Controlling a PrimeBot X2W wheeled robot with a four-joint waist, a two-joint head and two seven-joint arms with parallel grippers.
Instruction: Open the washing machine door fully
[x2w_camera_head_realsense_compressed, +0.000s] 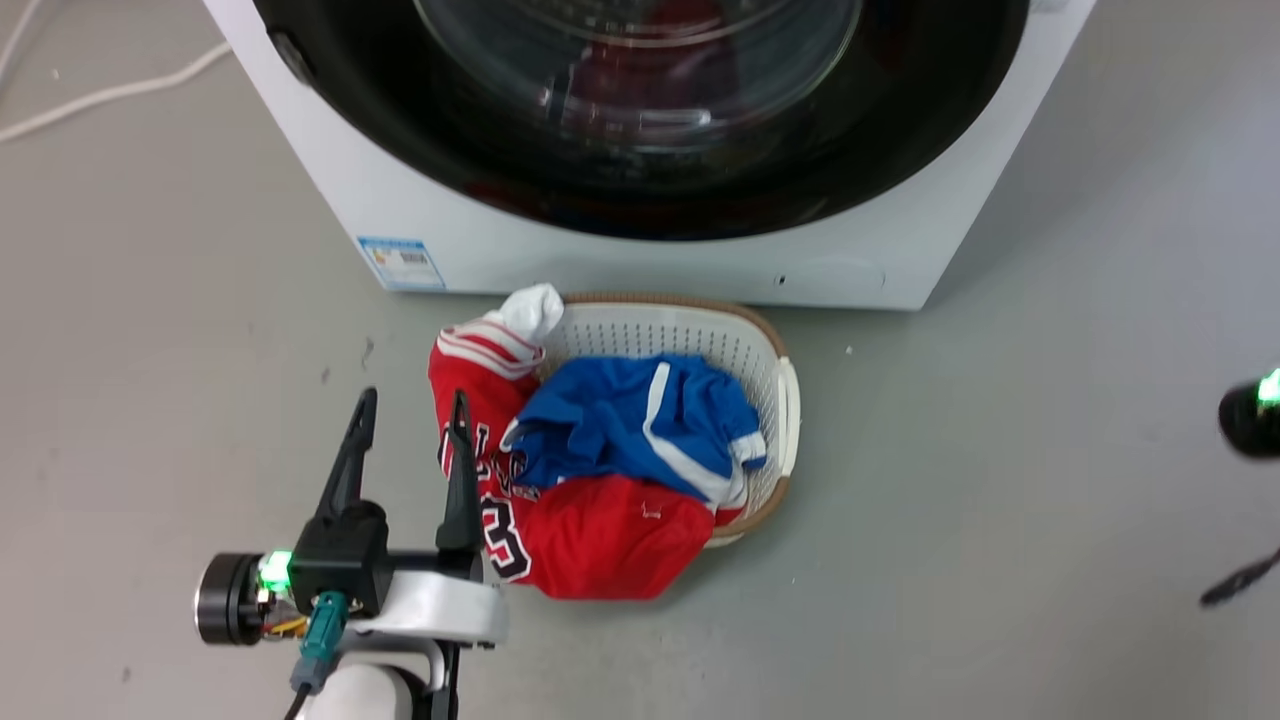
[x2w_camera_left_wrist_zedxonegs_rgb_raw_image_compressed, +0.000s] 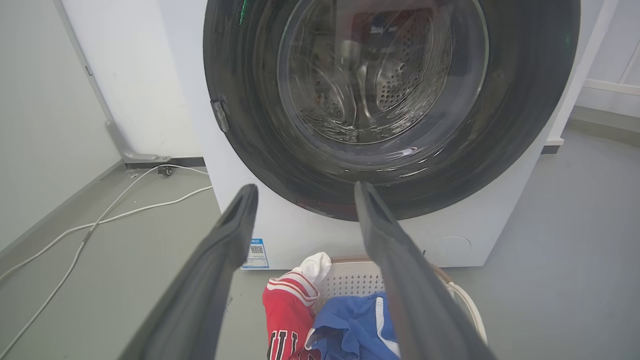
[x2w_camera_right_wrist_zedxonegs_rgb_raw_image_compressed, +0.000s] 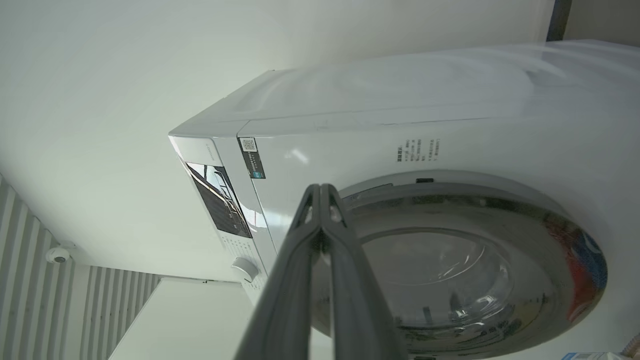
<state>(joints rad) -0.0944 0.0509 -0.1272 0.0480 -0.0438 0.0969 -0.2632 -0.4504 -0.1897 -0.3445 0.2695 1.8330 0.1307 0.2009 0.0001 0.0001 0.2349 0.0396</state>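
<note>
The washing machine door (x2w_camera_left_wrist_zedxonegs_rgb_raw_image_compressed: 525, 100) is seen closed against the washing machine (x2w_camera_left_wrist_zedxonegs_rgb_raw_image_compressed: 300, 235); the left gripper (x2w_camera_left_wrist_zedxonegs_rgb_raw_image_compressed: 305, 189) is held apart before it, and the right gripper (x2w_camera_right_wrist_zedxonegs_rgb_raw_image_compressed: 320, 189) is pressed together.

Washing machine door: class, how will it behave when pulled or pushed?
The washing machine door looks rigid, so it should swing as one piece, not flex. Its glossy black ring probably offers little grip; the small grey tab at its edge seems easier. The bulging glass bowl may be fragile.
</note>
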